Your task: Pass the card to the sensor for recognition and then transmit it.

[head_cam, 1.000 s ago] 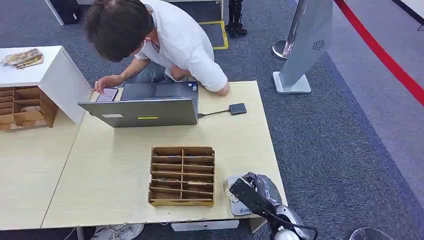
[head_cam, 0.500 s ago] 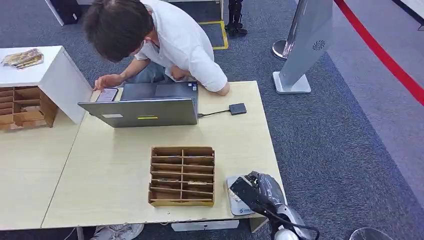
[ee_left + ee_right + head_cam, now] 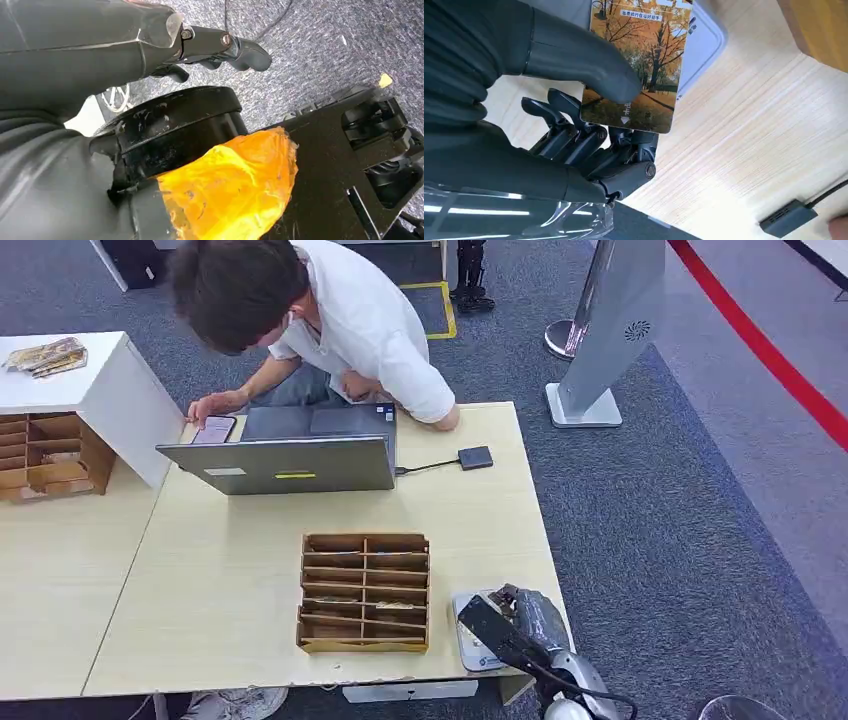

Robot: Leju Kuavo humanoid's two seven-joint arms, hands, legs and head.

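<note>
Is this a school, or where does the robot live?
More likely a lab or demo hall than a school. There is grey office carpet marked with yellow tape, a person working at a laptop, and the right robot hand holding a card.

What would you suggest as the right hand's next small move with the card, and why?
Probably lower it flat onto the sensor. The right hand pinches the card above the pale pad at the table's near corner, and a gap seems to remain between them.

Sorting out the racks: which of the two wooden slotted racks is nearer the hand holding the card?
The rack in the table's middle, beside the right hand; the other rack sits far left.
</note>
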